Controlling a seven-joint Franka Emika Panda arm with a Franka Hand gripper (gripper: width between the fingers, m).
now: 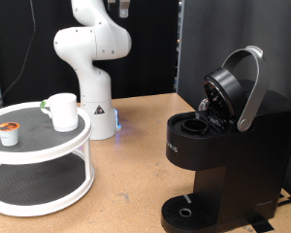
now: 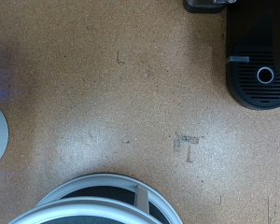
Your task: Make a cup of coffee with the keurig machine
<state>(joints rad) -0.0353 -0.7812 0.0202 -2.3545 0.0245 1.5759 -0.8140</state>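
The black keurig machine [image 1: 223, 146] stands at the exterior view's right with its silver-handled lid [image 1: 244, 85] raised and the pod chamber [image 1: 194, 124] open. It also shows in the wrist view [image 2: 257, 56], seen from high above. The white cup [image 1: 60, 111] stands on the top tier of a white round stand [image 1: 39, 146]. A small white pod with an orange-brown top [image 1: 8, 132] sits beside it on the same tier. The arm rises out of the exterior view's top. Only a dark part of the hand [image 1: 117, 8] shows there, far above the cup, with its grey fingers.
The robot's white base [image 1: 95, 112] stands behind the stand on the brown wooden table [image 1: 136, 165]. The stand's rim [image 2: 103, 187] shows at the wrist view's edge. A round drip tray [image 1: 189, 212] sits at the machine's foot. A black curtain hangs behind.
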